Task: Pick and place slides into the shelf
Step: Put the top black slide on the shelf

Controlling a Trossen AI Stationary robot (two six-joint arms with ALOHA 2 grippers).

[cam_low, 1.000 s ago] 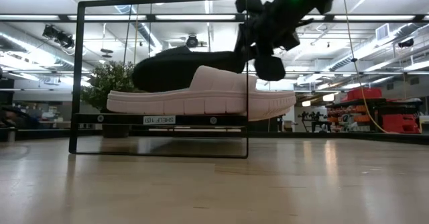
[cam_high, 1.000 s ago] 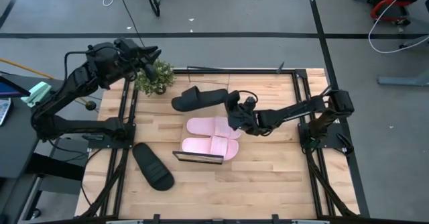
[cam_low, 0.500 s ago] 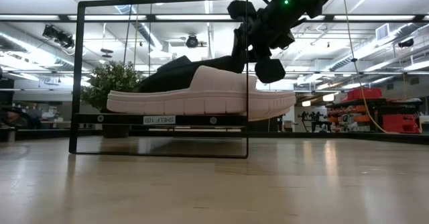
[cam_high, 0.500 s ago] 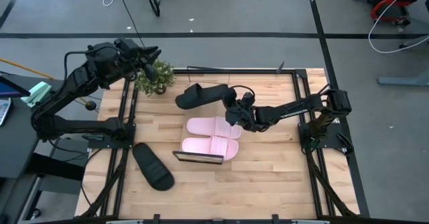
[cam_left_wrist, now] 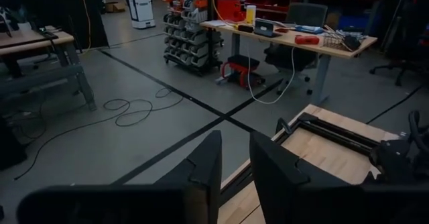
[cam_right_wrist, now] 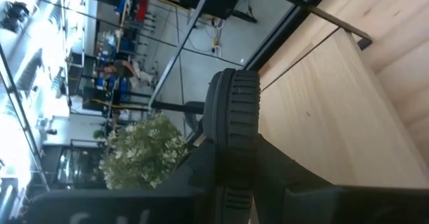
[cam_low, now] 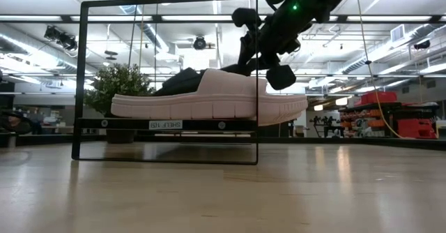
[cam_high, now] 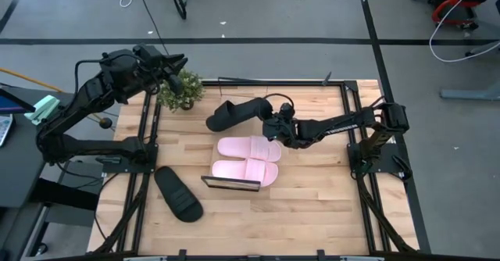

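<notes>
Black slide [cam_high: 233,112] hangs clamped in the right gripper [cam_high: 273,125] over bare plank beyond the two pink slides [cam_high: 248,159] on the shelf [cam_high: 231,184] – the other black one [cam_high: 178,192] lies near the table's left rail – while the left gripper [cam_high: 173,72], fingers narrowly parted, waits past the table's far left corner.

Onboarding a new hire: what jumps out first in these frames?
The right end effector holds a black slide in the air over the shelf, where two pink slides sit side by side. Another black slide lies on the table's left edge, and the left end effector waits near a small plant.
</notes>
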